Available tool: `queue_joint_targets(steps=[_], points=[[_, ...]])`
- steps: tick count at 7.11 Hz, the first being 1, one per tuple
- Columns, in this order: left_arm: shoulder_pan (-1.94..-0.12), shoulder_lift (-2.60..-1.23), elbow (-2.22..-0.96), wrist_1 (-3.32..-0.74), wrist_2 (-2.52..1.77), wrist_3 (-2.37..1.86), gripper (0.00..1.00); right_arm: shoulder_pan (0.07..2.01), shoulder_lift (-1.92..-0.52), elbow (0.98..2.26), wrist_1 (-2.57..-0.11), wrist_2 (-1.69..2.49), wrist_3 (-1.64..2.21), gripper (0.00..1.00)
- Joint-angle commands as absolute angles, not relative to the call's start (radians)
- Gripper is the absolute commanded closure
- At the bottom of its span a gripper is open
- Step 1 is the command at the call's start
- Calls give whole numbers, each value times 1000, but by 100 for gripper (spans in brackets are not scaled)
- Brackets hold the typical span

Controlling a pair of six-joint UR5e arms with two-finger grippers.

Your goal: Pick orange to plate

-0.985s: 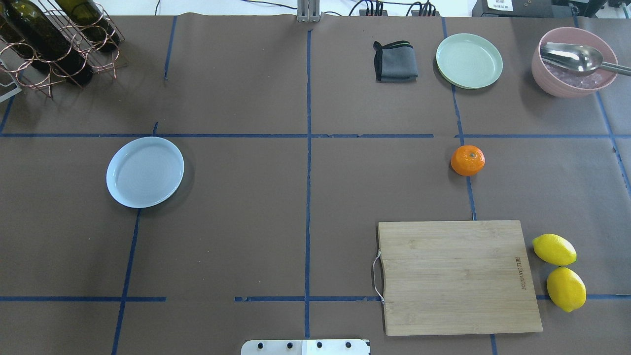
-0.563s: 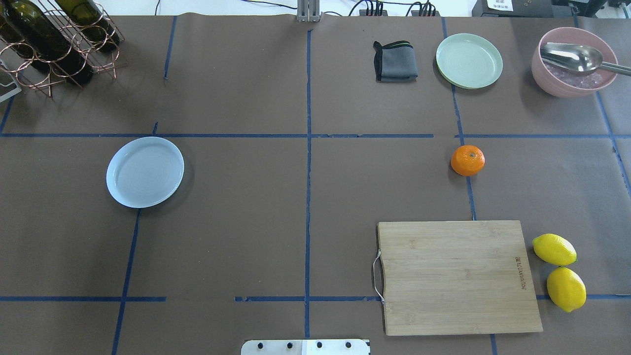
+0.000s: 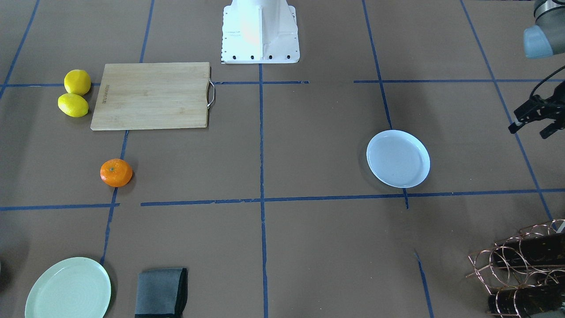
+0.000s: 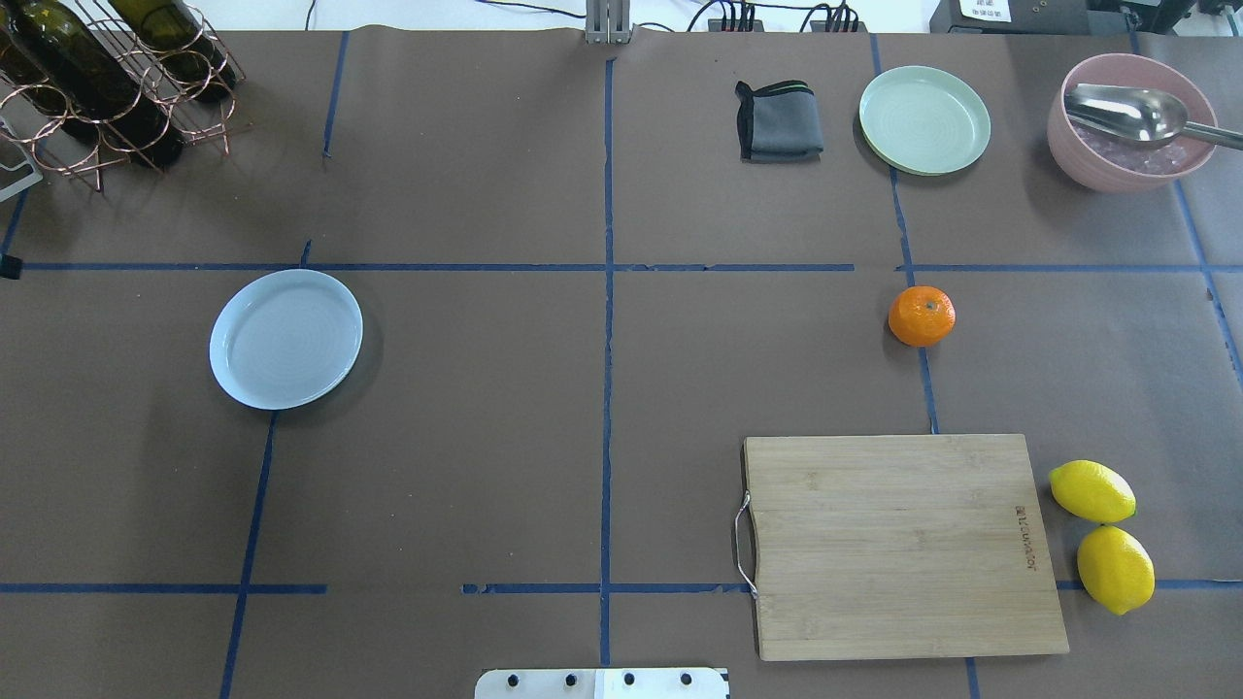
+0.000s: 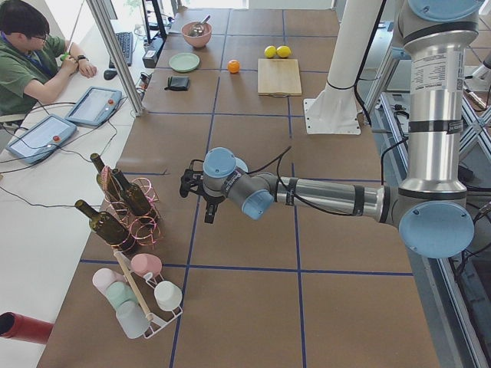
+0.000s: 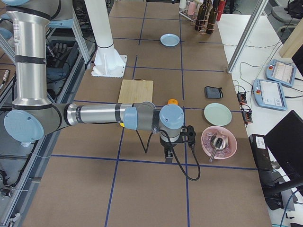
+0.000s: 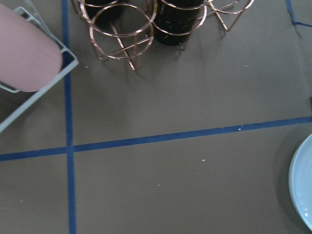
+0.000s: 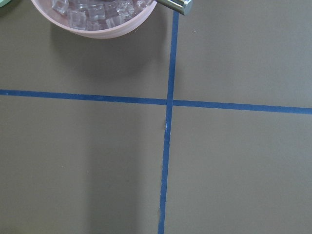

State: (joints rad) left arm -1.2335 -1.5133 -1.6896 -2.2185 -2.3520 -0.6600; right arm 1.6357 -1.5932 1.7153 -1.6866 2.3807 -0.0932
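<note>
Hovering right gripper (image 6: 167, 153) (side view only)

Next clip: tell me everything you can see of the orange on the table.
The orange is a small, round, slightly flattened fruit with bright orange peel and a small greenish stem spot facing up. It looks whole and unpeeled. It rests on the brown table, in the robot's right half, over a blue tape line, apart from the wooden cutting board and the pale green plate. Nothing but the table touches it.
</note>
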Motion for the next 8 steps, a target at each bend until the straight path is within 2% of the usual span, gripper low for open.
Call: queue_joint_targets(steps=[1,5,6,8], points=[[-1103,-1522,-1695,-2301,-2262,-854,0,1635,-1594,1715,-1687,2396,-91,0],[-890,-1600,-1643,-2299,-2040,-1017,4,1635,-1592,1713,-1687,2430,-91,0],[-864,-1638,-1608,-2299,-1998,-1044,6,1634,-1589,1713,-1687,2430,-91,0],[-833,-1646,-1601,-2301,-1991,-1058,19,1634,-1588,1713,-1687,2431,-89,0]])
